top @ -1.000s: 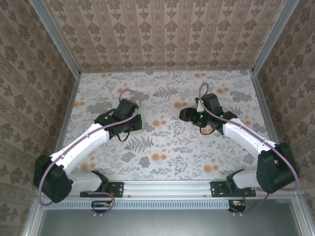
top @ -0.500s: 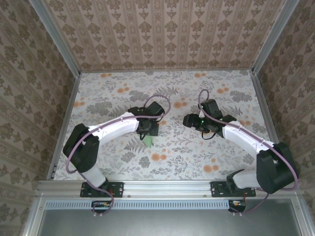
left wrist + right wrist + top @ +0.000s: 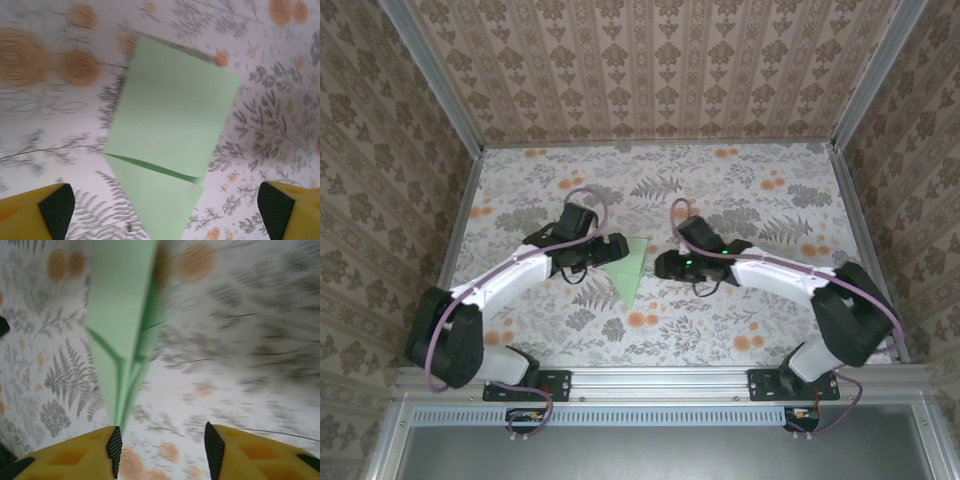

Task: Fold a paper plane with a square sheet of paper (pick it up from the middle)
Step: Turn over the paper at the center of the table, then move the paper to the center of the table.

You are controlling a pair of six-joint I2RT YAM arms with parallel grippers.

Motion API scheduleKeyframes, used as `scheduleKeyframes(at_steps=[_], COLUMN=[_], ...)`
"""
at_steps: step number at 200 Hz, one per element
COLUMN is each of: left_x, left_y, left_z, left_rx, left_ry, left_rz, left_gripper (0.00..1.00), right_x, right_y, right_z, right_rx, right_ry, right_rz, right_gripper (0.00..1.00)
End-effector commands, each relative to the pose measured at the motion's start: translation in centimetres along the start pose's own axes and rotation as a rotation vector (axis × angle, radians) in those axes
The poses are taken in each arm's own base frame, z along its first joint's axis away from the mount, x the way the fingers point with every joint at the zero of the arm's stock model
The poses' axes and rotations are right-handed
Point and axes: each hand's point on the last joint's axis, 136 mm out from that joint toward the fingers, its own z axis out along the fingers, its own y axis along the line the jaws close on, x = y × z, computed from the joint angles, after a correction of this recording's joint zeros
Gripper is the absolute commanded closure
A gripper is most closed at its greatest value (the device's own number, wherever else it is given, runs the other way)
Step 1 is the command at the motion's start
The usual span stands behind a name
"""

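Lying flat on the floral surface (image 3: 740, 320) between the two arms, the paper plane (image 3: 631, 268) is a pale green folded wedge, broad toward the far side and narrowing to a point toward the near edge. The left arm (image 3: 510, 280) reaches in from one side and the right arm (image 3: 780, 280) from the other, so that each set of jaws sits just beside a long edge of the paper. From the left wrist, the left jaws stand spread wide, their dark pads (image 3: 56, 209) at the lower corners of the view. The paper (image 3: 170, 125) lies on the surface between them, apart from both, with a folded flap edge crossing it. The left jaws hold nothing. From the right wrist, the right jaws are partly open, with bare surface showing in the gap between the pads (image 3: 214, 452). The plane's creased length (image 3: 120, 305) runs down toward the other pad (image 3: 114, 450). Blur hides whether it touches; nothing sits between these jaws.
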Motion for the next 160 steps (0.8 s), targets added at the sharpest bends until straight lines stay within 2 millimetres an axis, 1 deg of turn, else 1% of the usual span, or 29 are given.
scheduleKeyframes(at_steps=[1,3,7,15,25,37,50,73,92,109,123,127,136,147,153,160], left_x=[0.3,0.5,0.1,0.2,0.3,0.5,0.8,1.1,1.2,1.3,1.2,1.2,1.2,1.1,1.2,1.1], left_y=[2.5,2.7,3.7,4.7,5.8,6.7,7.3,8.0,8.3,8.3,8.0,7.9,7.5,6.8,6.5,6.2], left_z=[-1.0,-1.1,-1.4,-1.8,-2.2,-2.7,-3.1,-3.6,-3.7,-3.7,-3.7,-3.6,-3.6,-3.5,-3.5,-3.5], left_rx=[-0.021,-0.024,-0.037,-0.047,-0.059,-0.063,-0.063,-0.064,-0.060,-0.053,-0.038,-0.032,-0.009,0.023,0.040,0.055], left_ry=[-0.024,-0.024,-0.039,-0.050,-0.061,-0.070,-0.079,-0.089,-0.092,-0.089,-0.088,-0.085,-0.077,-0.068,-0.062,-0.061], left_rz=[-0.089,-0.092,-0.121,-0.144,-0.175,-0.198,-0.212,-0.221,-0.219,-0.216,-0.209,-0.206,-0.196,-0.182,-0.176,-0.167], left_gripper=[0.01,0.01,0.01,0.00,0.00,0.00,0.00,0.00,0.00,0.00,0.00,0.00,0.00,0.00,0.00,0.00], right_x=[0.6,0.6,1.0,1.5,2.1,2.8,3.3,3.6,3.9,4.3,5.2,5.4,6.3,7.4,7.9,8.0], right_y=[4.3,4.7,5.3,6.6,7.5,8.0,7.7,6.4,5.3,3.9,2.6,2.4,1.2,-0.1,-1.1,-1.8], right_z=[2.2,2.5,3.1,4.0,5.3,6.8,8.3,9.7,10.0,9.8,9.5,9.3,8.9,8.2,7.7,6.9], right_rx=[-0.013,-0.015,-0.016,-0.024,-0.015,0.004,0.033,0.098,0.125,0.143,0.140,0.132,0.130,0.109,0.104,0.088], right_ry=[0.000,0.003,0.017,0.039,0.066,0.099,0.135,0.167,0.189,0.214,0.260,0.273,0.312,0.362,0.386,0.394], right_rz=[-0.063,-0.069,-0.079,-0.097,-0.111,-0.120,-0.120,-0.139,-0.156,-0.182,-0.231,-0.257,-0.319,-0.397,-0.430,-0.454], right_gripper=[0.55,0.56,0.56,0.58,0.59,0.61,0.62,0.62,0.62,0.62,0.62,0.62,0.63,0.69,0.70,0.70])
